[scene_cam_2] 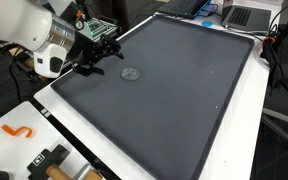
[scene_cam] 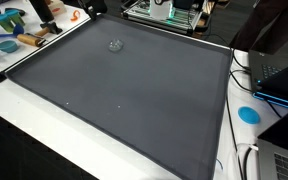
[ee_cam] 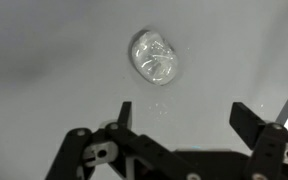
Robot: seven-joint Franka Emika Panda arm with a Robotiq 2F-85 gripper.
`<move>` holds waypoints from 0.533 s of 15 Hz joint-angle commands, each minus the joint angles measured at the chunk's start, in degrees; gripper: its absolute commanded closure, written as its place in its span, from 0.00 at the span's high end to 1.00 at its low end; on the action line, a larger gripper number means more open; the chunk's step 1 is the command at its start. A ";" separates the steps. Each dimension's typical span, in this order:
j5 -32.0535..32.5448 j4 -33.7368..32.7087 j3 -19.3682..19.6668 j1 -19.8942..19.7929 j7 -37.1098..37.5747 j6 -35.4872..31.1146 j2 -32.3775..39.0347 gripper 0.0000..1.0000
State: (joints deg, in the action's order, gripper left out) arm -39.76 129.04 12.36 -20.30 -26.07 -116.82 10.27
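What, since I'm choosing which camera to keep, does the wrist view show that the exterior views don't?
Only the wrist view: the clear object close up, crinkled and glossy, and the two fingertips standing wide apart. Only the exterior views: the whole dark mat, the white arm reaching over its corner, and a blue disc and a laptop beside the mat. Both: the clear object lying on the mat, with the open gripper near it but not touching.

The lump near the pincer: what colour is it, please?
The lump is transparent, clearest in the wrist view.
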 commanded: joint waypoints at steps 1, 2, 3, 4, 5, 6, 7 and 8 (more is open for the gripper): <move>2.47 2.61 0.10 1.93 0.71 -0.46 -3.97 1.00; 3.45 2.96 -0.11 2.67 0.89 -0.88 -4.97 1.00; 4.89 3.26 -0.32 3.52 1.69 -1.40 -5.92 1.00; 6.33 3.44 -0.58 4.32 2.80 -1.75 -6.78 1.00; 8.04 3.59 -0.87 5.17 3.90 -2.13 -7.63 1.00; 10.12 3.71 -1.18 6.04 5.42 -2.55 -8.40 1.00; 12.07 3.88 -1.52 6.86 7.06 -3.06 -9.15 1.00; 14.45 4.13 -1.96 7.76 9.11 -3.74 -9.92 1.00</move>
State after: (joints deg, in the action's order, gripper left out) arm -30.79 130.52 11.27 -14.65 -21.82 -117.93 4.00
